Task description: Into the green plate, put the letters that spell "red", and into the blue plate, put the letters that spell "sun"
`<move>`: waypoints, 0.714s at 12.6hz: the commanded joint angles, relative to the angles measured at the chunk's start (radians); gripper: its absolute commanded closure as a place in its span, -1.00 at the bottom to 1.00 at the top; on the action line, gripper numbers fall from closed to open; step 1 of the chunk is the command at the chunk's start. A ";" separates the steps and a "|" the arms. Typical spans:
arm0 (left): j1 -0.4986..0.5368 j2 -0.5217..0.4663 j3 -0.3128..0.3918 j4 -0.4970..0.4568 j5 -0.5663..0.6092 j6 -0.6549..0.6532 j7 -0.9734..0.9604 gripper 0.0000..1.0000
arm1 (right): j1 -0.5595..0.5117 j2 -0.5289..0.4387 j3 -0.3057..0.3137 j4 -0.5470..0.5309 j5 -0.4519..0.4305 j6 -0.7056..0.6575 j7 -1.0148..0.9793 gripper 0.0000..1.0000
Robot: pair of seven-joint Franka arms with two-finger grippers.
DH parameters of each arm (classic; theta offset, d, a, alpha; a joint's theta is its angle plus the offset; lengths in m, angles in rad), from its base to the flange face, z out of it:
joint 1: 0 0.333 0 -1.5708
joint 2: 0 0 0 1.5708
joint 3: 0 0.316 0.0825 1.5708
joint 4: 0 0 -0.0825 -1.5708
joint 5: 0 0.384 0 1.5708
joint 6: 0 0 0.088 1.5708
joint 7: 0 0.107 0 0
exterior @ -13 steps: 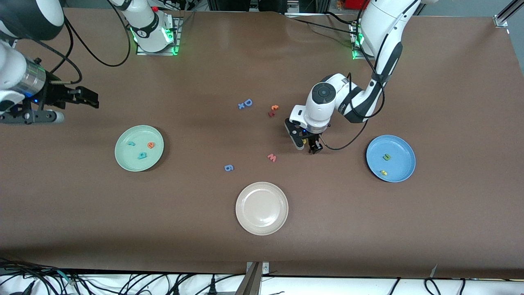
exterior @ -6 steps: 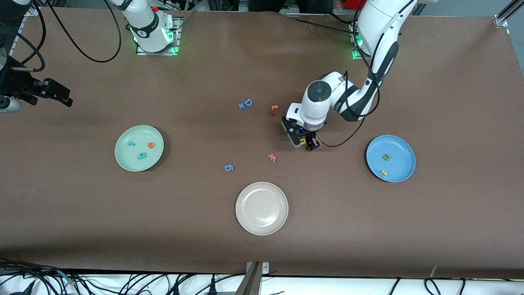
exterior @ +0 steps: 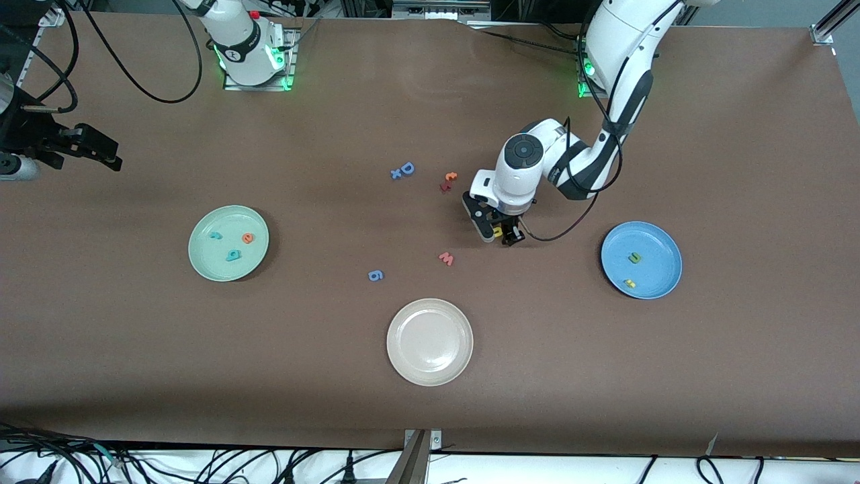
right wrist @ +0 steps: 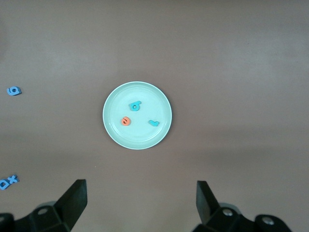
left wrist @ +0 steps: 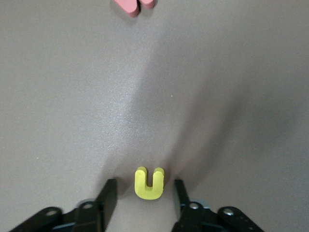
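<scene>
Left gripper: the left gripper (exterior: 502, 234) is down at the bench (exterior: 739, 134) between the pink "w" and the blue plate, its fingers (left wrist: 108, 197) standing on either side of the yellow u-shaped letter (left wrist: 149, 183) with a narrow gap on each side, not pressing it.
Right gripper: the right gripper (exterior: 101, 149) waits in the air at the right arm's end of the bench, jaws spread wide and holding nothing; its wrist view looks down on the green plate.
Green plate: the green plate (exterior: 201, 259) lies toward the right arm's end and holds the orange "e" (exterior: 248, 237), the teal "d" (exterior: 233, 255) and the small teal "r" (exterior: 215, 235), each apart from the others.
Blue plate: the blue plate (exterior: 662, 252) lies toward the left arm's end and holds a green u-shaped letter (exterior: 634, 257) and a yellow letter (exterior: 629, 283).
Other letters: a pink "w" (exterior: 446, 258) and a blue "g" (exterior: 375, 275) lie on the bench near the middle; a blue "D" (exterior: 407, 167) lies farther from the front camera.
Cream plate: the cream plate (exterior: 403, 356) lies nearest the front camera.
</scene>
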 commanded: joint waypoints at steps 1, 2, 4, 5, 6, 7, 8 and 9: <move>-0.005 0.001 0.006 -0.001 0.011 -0.001 -0.015 0.27 | -0.021 0.011 0.025 0.028 0.003 -0.025 0.006 -1.00; -0.005 0.001 0.006 0.000 0.011 -0.001 -0.015 0.44 | -0.024 0.018 0.027 0.028 0.003 -0.025 0.003 -1.00; -0.003 0.000 0.006 0.004 0.011 -0.001 -0.015 0.67 | -0.024 0.021 0.022 0.034 0.006 -0.026 0.000 -1.00; -0.003 -0.003 0.006 0.004 0.011 -0.001 -0.015 0.75 | -0.022 0.021 0.022 0.034 0.006 -0.026 0.011 -1.00; 0.001 -0.008 0.010 0.007 0.009 -0.001 -0.015 0.77 | -0.021 0.021 0.022 0.034 0.007 -0.026 0.011 -1.00; 0.011 -0.021 0.022 0.010 0.009 -0.001 -0.004 0.78 | -0.021 0.020 0.021 0.034 0.006 -0.026 0.011 -1.00; 0.035 -0.044 0.041 0.011 0.008 -0.009 0.000 0.78 | -0.021 0.021 0.016 0.034 0.006 -0.026 0.011 -1.00; 0.067 -0.061 0.046 0.014 0.008 -0.027 0.010 0.79 | -0.015 0.021 0.009 0.034 0.006 -0.022 0.003 -1.00</move>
